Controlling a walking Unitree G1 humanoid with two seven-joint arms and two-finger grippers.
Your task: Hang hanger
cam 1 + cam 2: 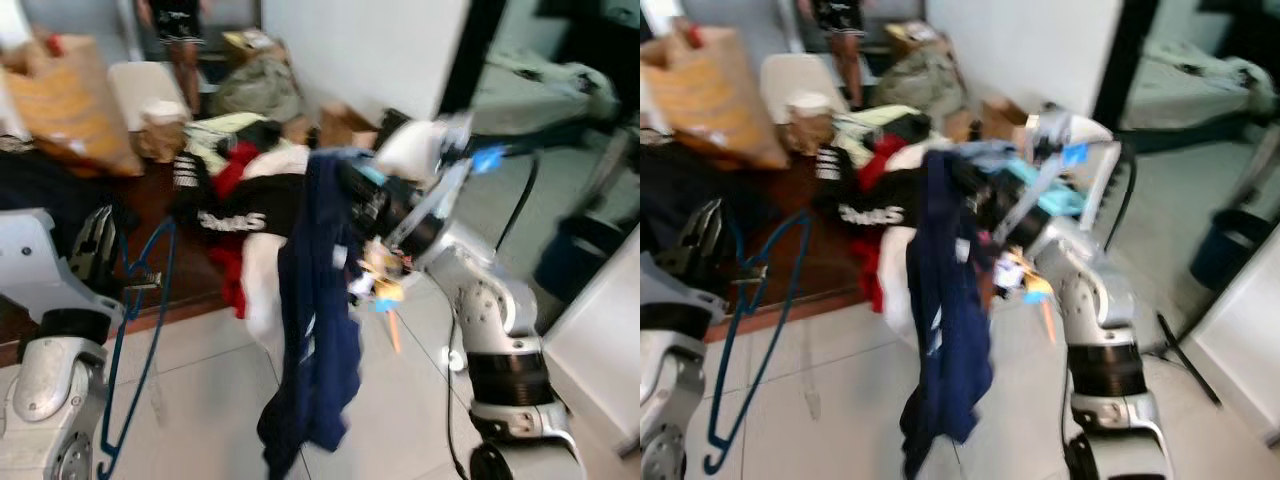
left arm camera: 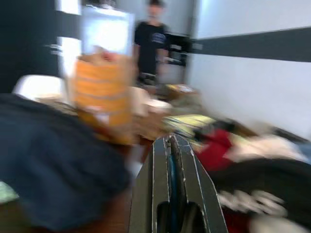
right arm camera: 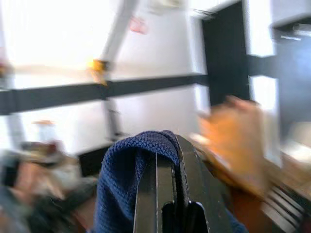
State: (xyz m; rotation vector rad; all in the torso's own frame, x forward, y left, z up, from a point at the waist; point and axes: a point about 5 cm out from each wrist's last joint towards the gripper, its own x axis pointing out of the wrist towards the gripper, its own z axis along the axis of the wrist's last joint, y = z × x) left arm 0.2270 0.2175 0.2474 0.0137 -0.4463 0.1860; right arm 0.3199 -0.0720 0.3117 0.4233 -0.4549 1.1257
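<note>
blurred head views show a tiled floor (image 1: pixel 210 390) and a low wooden table (image 1: pixel 190 270) heaped with clothes (image 1: pixel 250 190). left gripper (image 1: pixel 98 238) pinches a blue wire hanger (image 1: pixel 140 330) that dangles toward the floor. right gripper (image 1: pixel 350 180) holds up a navy knit garment (image 1: pixel 320 330).

left wrist view: fingers (image 2: pixel 187 170) closed on the thin blue hanger wire; a person (image 2: pixel 150 43) stands beyond.

right wrist view: fingers (image 3: pixel 192 165) clamped on navy knit.

to do this well, probably steady both arms and feed the hanger into the garment's neck.
</note>
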